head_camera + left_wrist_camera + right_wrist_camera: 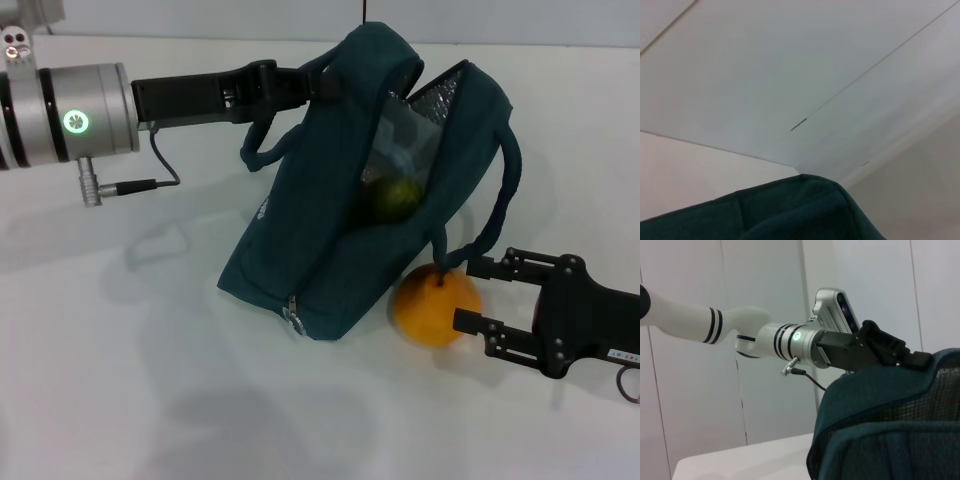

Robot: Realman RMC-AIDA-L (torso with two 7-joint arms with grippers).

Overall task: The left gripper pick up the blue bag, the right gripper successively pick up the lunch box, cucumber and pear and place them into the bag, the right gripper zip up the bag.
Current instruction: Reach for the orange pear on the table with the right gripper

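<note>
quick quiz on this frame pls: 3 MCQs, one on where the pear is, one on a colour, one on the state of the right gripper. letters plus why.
1. Where is the pear?
A. Inside the blue bag
B. On the table, against the foot of the blue bag
C. Held up in the left gripper

2. What colour is the ring light on the left arm's wrist?
A. Green
B. Red
C. Blue

3. What state is the right gripper in?
A. Shut on the cucumber
B. Shut on the zipper pull
C. Open, fingers level with the pear

Key:
1 B: the pear rests on the white table beside the blue bag.
2 A: the light glows green in the head and right wrist views.
3 C: its two fingers are spread, and the pear lies just off their tips, not yet gripped.
</note>
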